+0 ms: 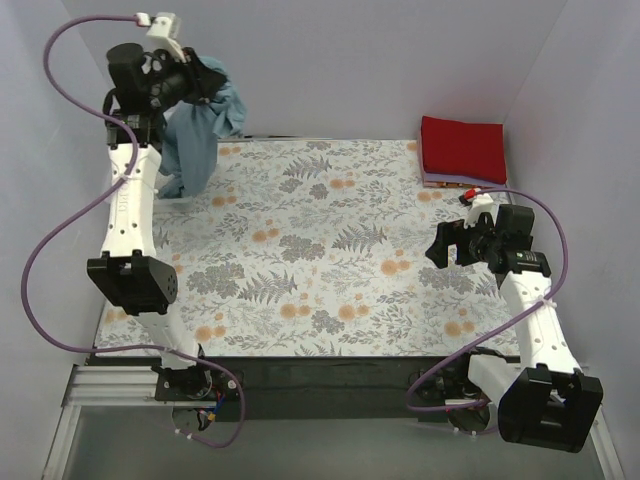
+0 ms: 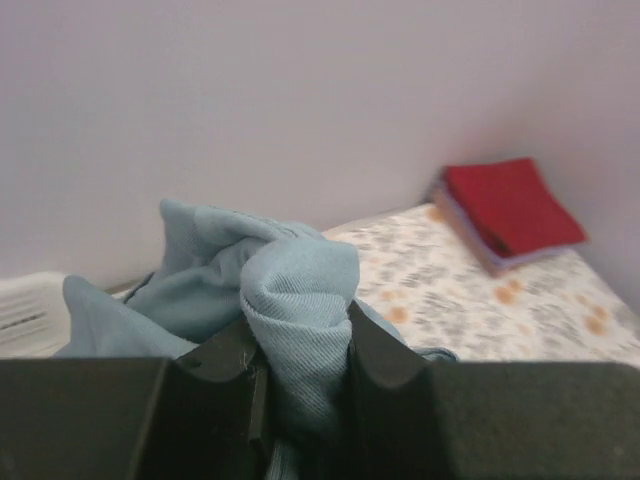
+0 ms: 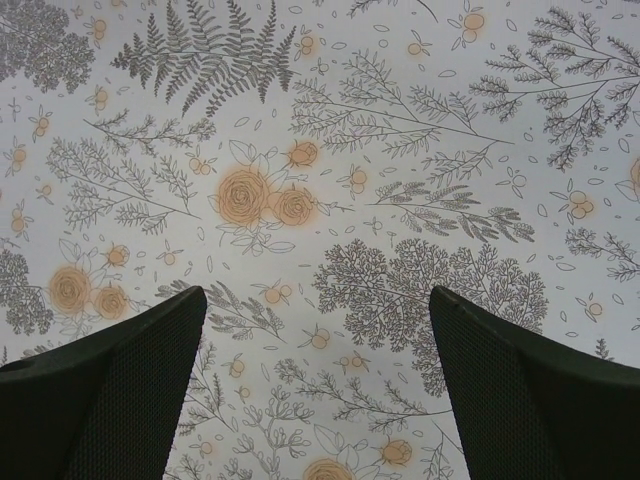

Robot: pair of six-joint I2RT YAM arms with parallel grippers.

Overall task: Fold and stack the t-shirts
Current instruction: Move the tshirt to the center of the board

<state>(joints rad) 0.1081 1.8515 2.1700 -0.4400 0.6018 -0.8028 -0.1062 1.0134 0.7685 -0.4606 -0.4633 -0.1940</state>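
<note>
My left gripper (image 1: 203,82) is raised high at the far left and is shut on the slate-blue t-shirt (image 1: 195,140), which hangs bunched from it down to the table's far left corner. In the left wrist view the blue cloth (image 2: 298,290) is pinched between my fingers. The red folded t-shirt (image 1: 462,147) lies at the far right corner on top of a thin lavender-pink one (image 1: 440,181); both also show in the left wrist view (image 2: 510,205). My right gripper (image 1: 443,243) is open and empty, hovering over the right side of the tablecloth (image 3: 320,200).
The floral-print tablecloth (image 1: 320,260) covers the table. A white basket edge (image 2: 25,305) shows at the far left in the left wrist view. Grey walls close in the back and sides.
</note>
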